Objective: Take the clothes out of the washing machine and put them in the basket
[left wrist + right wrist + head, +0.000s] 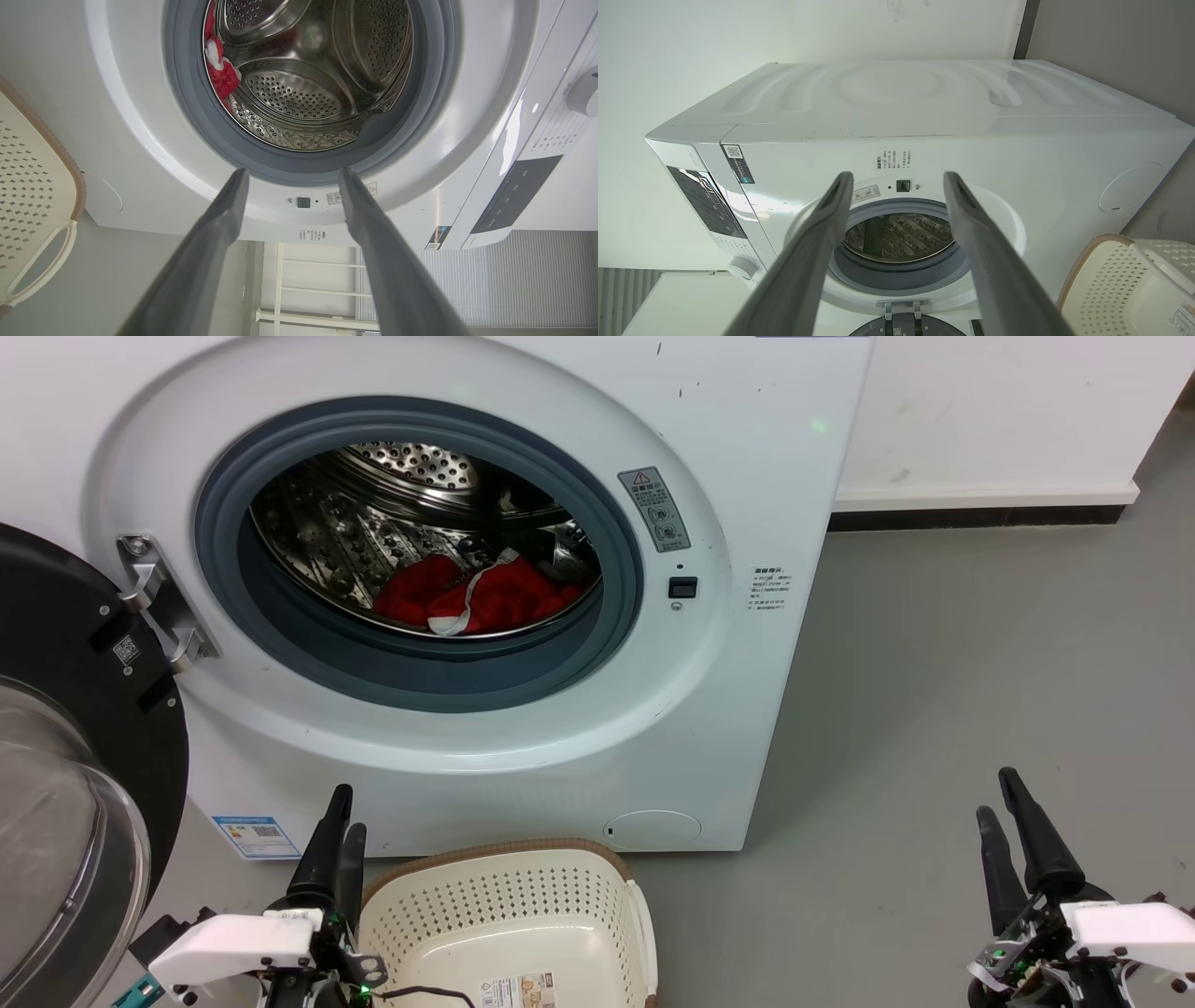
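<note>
Inside one washing machine (pixel 747 709), clothes (pixel 513 599), one basket (pixel 504 896), left gripper (pixel 292 175), right gripper (pixel 899 177), both spread

A: Where does the left gripper (pixel 347 810) sit?

B: Low at the head view's lower left, two long dark fingers pointing up and leaning a little right, rising from the white left wrist (pixel 233 947). Seen from its own wrist camera, the fingers (pixel 215 233) stand well apart.

A: And the right gripper (pixel 997 793)?

B: Lower right, also upright but tilted left, above the white right wrist (pixel 1130 926). Its fingers (pixel 815 233) are spread too — a wide gap from tip to tip.
</note>
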### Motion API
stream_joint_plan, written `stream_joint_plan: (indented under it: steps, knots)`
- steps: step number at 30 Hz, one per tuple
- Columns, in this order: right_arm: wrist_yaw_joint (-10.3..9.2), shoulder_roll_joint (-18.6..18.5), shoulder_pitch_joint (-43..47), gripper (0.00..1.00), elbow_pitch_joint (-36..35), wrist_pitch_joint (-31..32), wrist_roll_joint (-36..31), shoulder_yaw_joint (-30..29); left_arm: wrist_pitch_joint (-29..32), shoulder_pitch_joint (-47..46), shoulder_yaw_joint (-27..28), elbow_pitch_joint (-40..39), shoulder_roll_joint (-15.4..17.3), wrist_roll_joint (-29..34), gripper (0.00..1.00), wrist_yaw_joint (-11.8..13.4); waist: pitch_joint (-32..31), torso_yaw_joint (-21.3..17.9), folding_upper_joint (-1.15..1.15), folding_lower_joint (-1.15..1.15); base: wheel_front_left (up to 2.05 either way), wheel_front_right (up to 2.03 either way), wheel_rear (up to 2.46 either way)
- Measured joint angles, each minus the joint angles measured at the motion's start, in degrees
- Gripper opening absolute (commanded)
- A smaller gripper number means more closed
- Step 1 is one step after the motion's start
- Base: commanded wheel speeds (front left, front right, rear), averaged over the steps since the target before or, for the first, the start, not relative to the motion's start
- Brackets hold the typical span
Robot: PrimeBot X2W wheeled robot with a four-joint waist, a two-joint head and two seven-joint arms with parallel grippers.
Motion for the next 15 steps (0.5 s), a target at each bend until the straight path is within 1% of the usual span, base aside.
stream_joint_plan:
  steps: [5,9,10,15]
  knots:
    - [0.00,0.0,1.2,1.00,-2.0,-1.3,-2.3,0.0,-1.4,0.0,-0.8,-1.5,0.0,3.5,1.00,0.0,0.0,0.1,0.00,0.00,0.00,0.00,0.00]
    - [-0.01,0.0,1.7,1.00,-3.8,-2.4,-6.0,-0.1,-2.4,0.0,-1.4,-3.0,0.0,7.3,1.00,0.0,-0.1,0.1,0.00,0.00,0.00,0.00,0.00]
    - [-0.01,0.0,1.7,1.00,-3.8,-2.4,-6.0,-0.1,-2.4,0.0,-1.4,-3.0,0.0,7.3,1.00,0.0,-0.1,0.1,0.00,0.00,0.00,0.00,0.00]
    - [-0.01,0.0,2.6,1.00,-6.1,-3.6,-12.1,-0.1,-3.6,0.0,-2.4,-5.0,0.0,12.6,1.00,0.9,-0.1,0.2,0.00,0.00,0.00,0.00,0.00]
